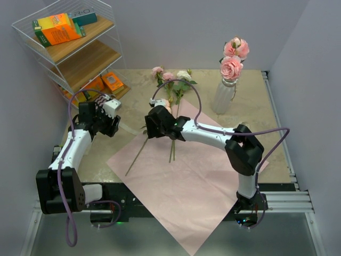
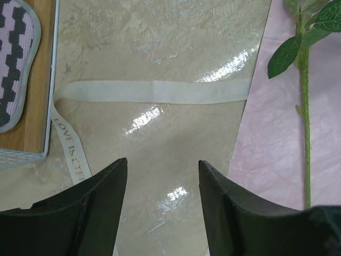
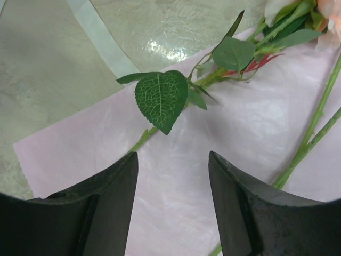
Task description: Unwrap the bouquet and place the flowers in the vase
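The top external camera looks down from above and behind the arm bases (image 1: 56, 189), taking in the whole table (image 1: 256, 117). Each wrist camera sits close, facing down past its own spread jaws. Ahead of the left jaws lies ribbon (image 2: 154, 92); both wrist views share it and the pink paper (image 2: 266, 154).

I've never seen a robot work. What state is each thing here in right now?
Pink wrapping paper: unfolded, lying flat.
Beige ribbon: untied, lying loose.
White ribbed ceramic vase: upright, holding two pink roses.
Remaining long-stemmed roses: lying loose across the paper's far edge.
Left gripper: open, empty.
Right gripper: open, empty.
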